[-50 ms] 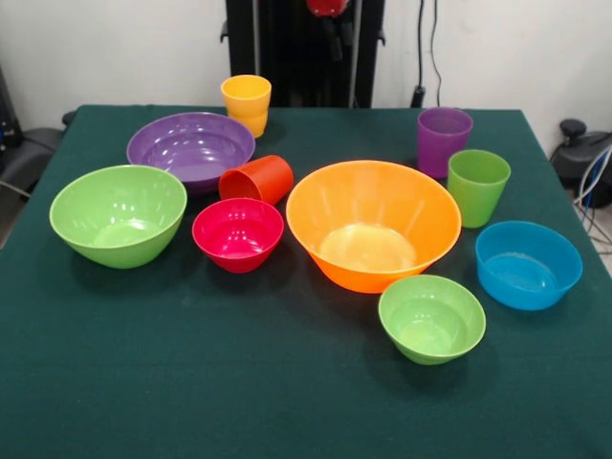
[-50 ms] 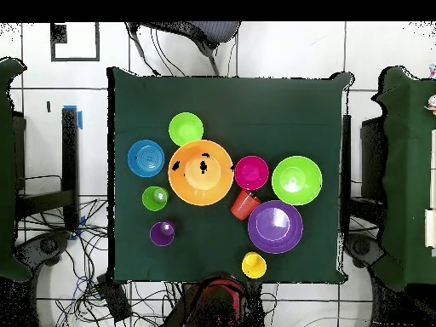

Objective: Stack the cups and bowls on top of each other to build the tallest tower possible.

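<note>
Six bowls stand apart and upright on the table: a big orange bowl in the middle, a purple bowl, a big green bowl, a magenta bowl, a small green bowl and a blue bowl. The yellow cup, purple cup and green cup stand upright. An orange-red cup lies on its side between the purple and magenta bowls. The gripper hangs drawn back at the table's far edge, touching nothing.
The dark green table has bare cloth along the front-view near side. Cables and dark furniture lie on the floor around the table.
</note>
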